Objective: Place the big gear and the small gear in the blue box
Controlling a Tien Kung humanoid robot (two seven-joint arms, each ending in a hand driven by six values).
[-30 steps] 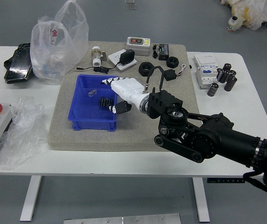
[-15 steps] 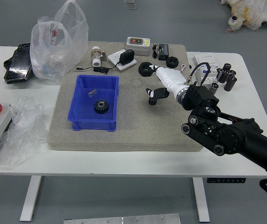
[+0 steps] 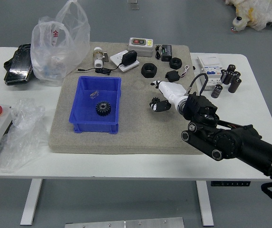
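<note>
The blue box (image 3: 82,122) holds a black gear (image 3: 103,108) and a small clear item (image 3: 94,94)

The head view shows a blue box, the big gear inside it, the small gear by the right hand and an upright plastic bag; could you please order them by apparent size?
1. Upright plastic bag
2. Blue box
3. Big gear
4. Small gear, partly hidden by the right hand; its visible part looks smallest

We look into what seems a robotics lab — a robot arm (image 3: 228,142), a button box (image 3: 1,122) and a power adapter (image 3: 129,58) over a white table (image 3: 102,166).
</note>
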